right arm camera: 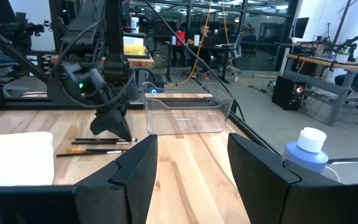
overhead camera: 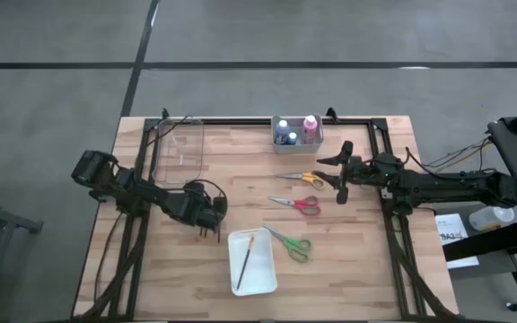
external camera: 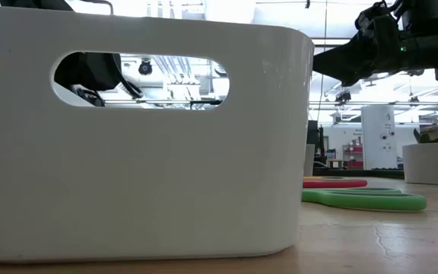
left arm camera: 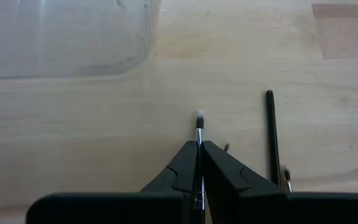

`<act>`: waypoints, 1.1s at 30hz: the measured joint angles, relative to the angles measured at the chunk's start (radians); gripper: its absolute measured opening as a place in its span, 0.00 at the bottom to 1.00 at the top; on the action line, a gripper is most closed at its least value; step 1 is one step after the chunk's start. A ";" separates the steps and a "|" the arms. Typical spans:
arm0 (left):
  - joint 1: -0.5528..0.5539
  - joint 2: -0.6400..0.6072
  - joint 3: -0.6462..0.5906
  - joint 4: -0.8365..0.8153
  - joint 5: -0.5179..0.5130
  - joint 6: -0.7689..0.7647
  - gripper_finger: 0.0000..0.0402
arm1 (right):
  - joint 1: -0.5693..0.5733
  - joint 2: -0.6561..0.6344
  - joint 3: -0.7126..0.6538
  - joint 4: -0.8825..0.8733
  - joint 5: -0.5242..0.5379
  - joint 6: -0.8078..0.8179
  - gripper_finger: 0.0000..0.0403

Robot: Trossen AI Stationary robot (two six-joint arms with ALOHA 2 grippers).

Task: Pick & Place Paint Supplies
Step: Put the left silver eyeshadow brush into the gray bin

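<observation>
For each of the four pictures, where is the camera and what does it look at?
High view: above the table, straight down; both arms, white bin.
Low view: at table height, behind the white bin; green scissors.
Left wrist view: over the shut left gripper pinching a brush.
Right wrist view: past the open right gripper toward the left arm and clear container.
Shared: high and low views show the bin.

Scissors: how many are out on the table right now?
3, all lying flat right of centre: the orange-handled scissors nearest the right gripper, the red-handled scissors below them, and the green-handled scissors beside the white bin. None looks hidden.
</observation>
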 joint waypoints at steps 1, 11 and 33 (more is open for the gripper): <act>0.000 -0.009 -0.001 -0.001 0.011 0.001 0.06 | 0.000 0.000 0.000 0.000 0.000 0.000 0.48; 0.000 -0.062 -0.002 -0.031 0.105 0.001 0.06 | 0.000 0.000 0.000 0.000 0.000 0.000 0.48; -0.001 -0.064 -0.002 -0.029 0.044 -0.005 0.06 | -0.001 0.000 0.000 0.000 0.000 0.000 0.48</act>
